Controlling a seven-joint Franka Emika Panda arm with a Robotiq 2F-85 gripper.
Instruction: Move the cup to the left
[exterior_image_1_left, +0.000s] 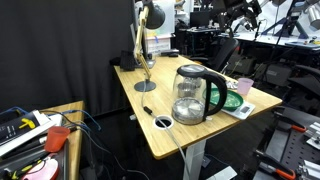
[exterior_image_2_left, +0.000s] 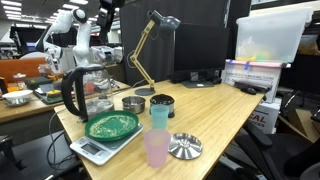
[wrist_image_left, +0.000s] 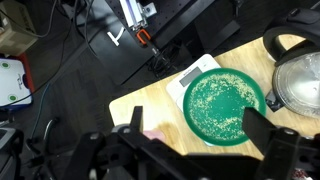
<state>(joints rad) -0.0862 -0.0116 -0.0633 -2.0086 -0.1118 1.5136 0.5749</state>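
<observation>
The small, plain light teal cup (exterior_image_2_left: 159, 115) has no handle and straight sides that widen slightly toward the rim. It stands upright near the front edge of the pale wooden worktop (exterior_image_2_left: 222, 108). Just in front of it, from the camera's side, is a small translucent pink cup (exterior_image_2_left: 157, 148); the two overlap in that exterior view, so I cannot tell whether they touch.

Beside the teal cup, a round green plate (exterior_image_2_left: 112, 126) rests on a white kitchen scale (exterior_image_2_left: 88, 150). On its other side a ribbed round metal lid (exterior_image_2_left: 185, 146) lies flat. Behind it are two small metal tins (exterior_image_2_left: 133, 103), one shiny silver and one with a dark lid. A large clear glass kettle with a black handle (exterior_image_2_left: 80, 92) stands further along, and a brass-coloured desk lamp (exterior_image_2_left: 150, 45) leans over the back of the worktop.

In the wrist view the black claw (wrist_image_left: 195, 150) hangs high above the plate with its fingers spread wide and nothing between them (the teal cup does not show in that view).

The room is an open lab: a dark monitor (exterior_image_2_left: 200, 45), a clear plastic storage box (exterior_image_2_left: 268, 35), a black curtain (exterior_image_1_left: 60, 50) and cables on the floor.
</observation>
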